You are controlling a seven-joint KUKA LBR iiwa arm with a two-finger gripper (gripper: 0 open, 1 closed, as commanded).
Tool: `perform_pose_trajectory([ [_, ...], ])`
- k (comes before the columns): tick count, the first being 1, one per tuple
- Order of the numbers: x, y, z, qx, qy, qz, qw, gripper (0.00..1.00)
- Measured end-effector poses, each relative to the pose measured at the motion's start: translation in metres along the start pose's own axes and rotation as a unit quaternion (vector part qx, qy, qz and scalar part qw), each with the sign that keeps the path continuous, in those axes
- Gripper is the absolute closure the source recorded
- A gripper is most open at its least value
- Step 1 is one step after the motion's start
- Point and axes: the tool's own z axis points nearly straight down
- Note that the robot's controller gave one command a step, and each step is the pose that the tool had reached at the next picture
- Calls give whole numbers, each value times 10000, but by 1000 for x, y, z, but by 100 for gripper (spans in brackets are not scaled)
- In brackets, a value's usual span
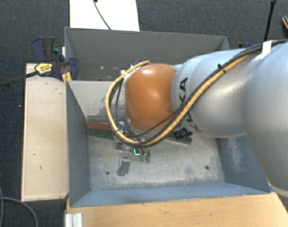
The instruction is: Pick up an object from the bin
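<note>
Your gripper (124, 165) is over the bare floor of the grey metal bin (191, 170), toward its eight o'clock. A flat red-brown block (98, 125) lies near, at ten o'clock from it. You cannot tell whether it is released or clenched.

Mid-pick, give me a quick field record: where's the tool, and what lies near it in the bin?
tool: low over the bin floor, left of centre, under the orange wrist cover
held item: cannot tell
nearest item: reddish-brown flat block by the left wall, up-left of the tool in view
other item: dark thing, partly hidden under the arm
</note>
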Motion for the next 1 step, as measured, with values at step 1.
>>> perform_pose_trajectory([
  [1,-29,-51,100,5,-12,-532,9986,0],
])
